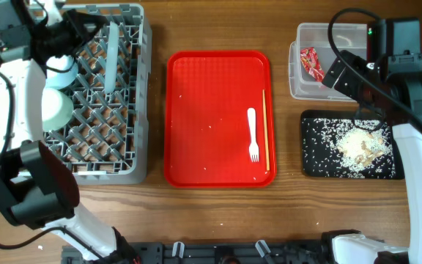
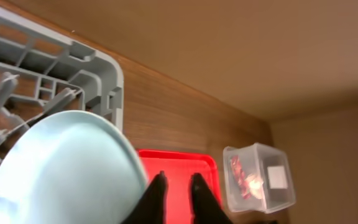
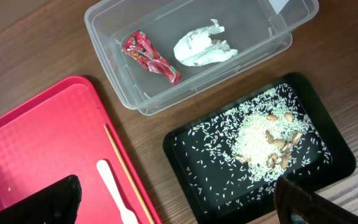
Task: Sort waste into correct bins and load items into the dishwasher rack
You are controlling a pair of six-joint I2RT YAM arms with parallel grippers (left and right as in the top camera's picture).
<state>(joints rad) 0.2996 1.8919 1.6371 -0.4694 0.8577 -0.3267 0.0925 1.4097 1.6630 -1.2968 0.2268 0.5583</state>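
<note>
A grey dishwasher rack (image 1: 123,169) stands at the left and holds a pale bowl (image 1: 56,108). My left gripper (image 1: 79,40) hovers over the rack's far part. In its wrist view the fingers (image 2: 176,193) are slightly apart and empty, with a plate (image 2: 67,168) just to their left. A white plastic fork (image 1: 253,136) and a wooden chopstick (image 1: 265,132) lie on the red tray (image 1: 196,95). My right gripper (image 1: 346,77) is wide open and empty (image 3: 179,202), above the front edge of the clear bin.
A clear bin (image 1: 306,88) at the back right holds a red wrapper (image 3: 151,57) and a crumpled tissue (image 3: 202,46). The black tray (image 1: 317,165) holds rice and nuts (image 1: 361,144). A pale plate stands on edge in the rack.
</note>
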